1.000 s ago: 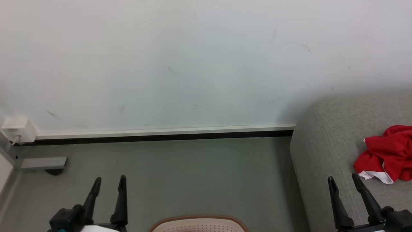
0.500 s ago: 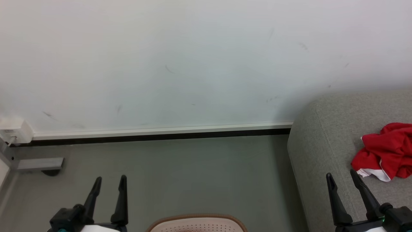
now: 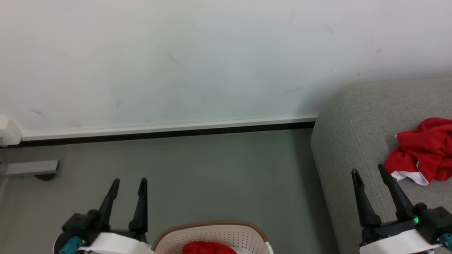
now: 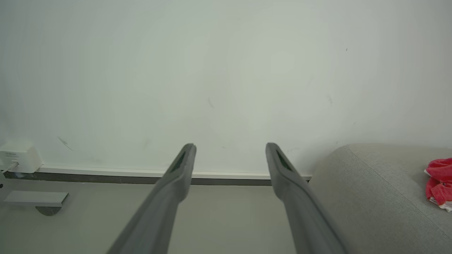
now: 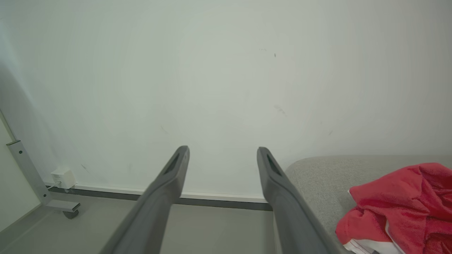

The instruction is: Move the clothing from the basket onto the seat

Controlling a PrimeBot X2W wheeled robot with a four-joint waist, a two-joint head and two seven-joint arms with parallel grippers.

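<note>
The cream basket (image 3: pixel 212 225) with its brown rim sits at the bottom middle of the head view, and a piece of red clothing (image 3: pixel 208 248) lies inside it. Another crumpled red garment with white trim (image 3: pixel 422 153) rests on the grey seat (image 3: pixel 353 141) at the right, also in the right wrist view as red clothing (image 5: pixel 399 208) and in the left wrist view as a red bundle (image 4: pixel 439 178). My left gripper (image 3: pixel 128 183) hangs open left of the basket, holding nothing. My right gripper (image 3: pixel 369 171) is open over the seat's (image 5: pixel 317 173) front left corner, empty, left of the garment.
A white wall (image 3: pixel 176 63) with a baseboard (image 3: pixel 169 127) faces me across grey floor (image 3: pixel 212 169). A white wall box (image 3: pixel 7 130) and a grey wheeled frame foot (image 3: pixel 31 168) stand at the far left. The sofa edge (image 4: pixel 353 183) bounds the right.
The head camera has tilted down, so the basket's inside and the red clothing in it now show. Both grippers stay open and hold nothing.
</note>
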